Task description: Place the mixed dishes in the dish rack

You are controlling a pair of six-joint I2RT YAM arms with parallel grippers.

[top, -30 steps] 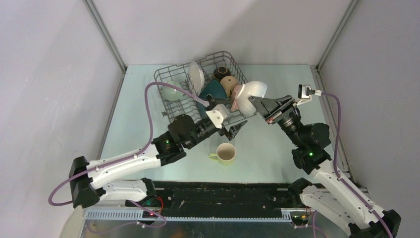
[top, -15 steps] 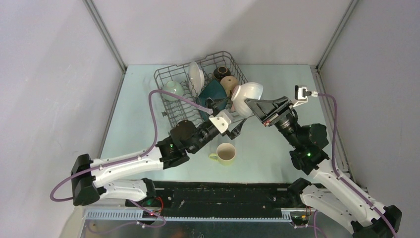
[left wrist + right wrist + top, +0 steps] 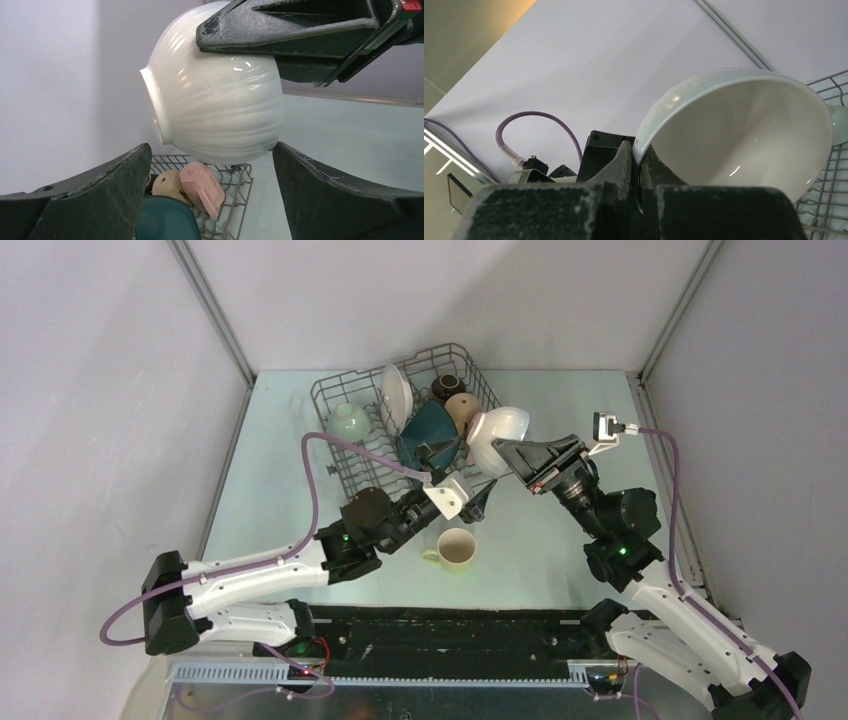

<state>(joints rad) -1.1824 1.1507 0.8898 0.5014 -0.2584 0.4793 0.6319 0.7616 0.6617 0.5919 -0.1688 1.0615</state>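
Over the near right corner of the dish rack (image 3: 335, 465), I have the white bowl (image 3: 497, 435) hanging in the air, tipped on its side, its foot facing the far wall. The right claw (image 3: 636, 165) is clenched on the rim alone, one finger inside and one outside. The left claw (image 3: 460, 475) stands released, spread wide just below the bowl and not touching it, as far as I can see.

My worry is that thin pinch. The bowl is glazed and heavy for a rim hold, so I judge a quick wrist turn could make it pivot or slide out. Right beneath lie the pink mug (image 3: 200, 187), a tan mug (image 3: 167, 184) and the teal plate (image 3: 425, 425), tightly packed, so a drop or a hard descent could chip something. The left fingers are close enough that moving either arm carelessly could knock the bowl loose. A yellow mug (image 3: 457, 549) waits on the worktop (image 3: 540, 540), not yet loaded.
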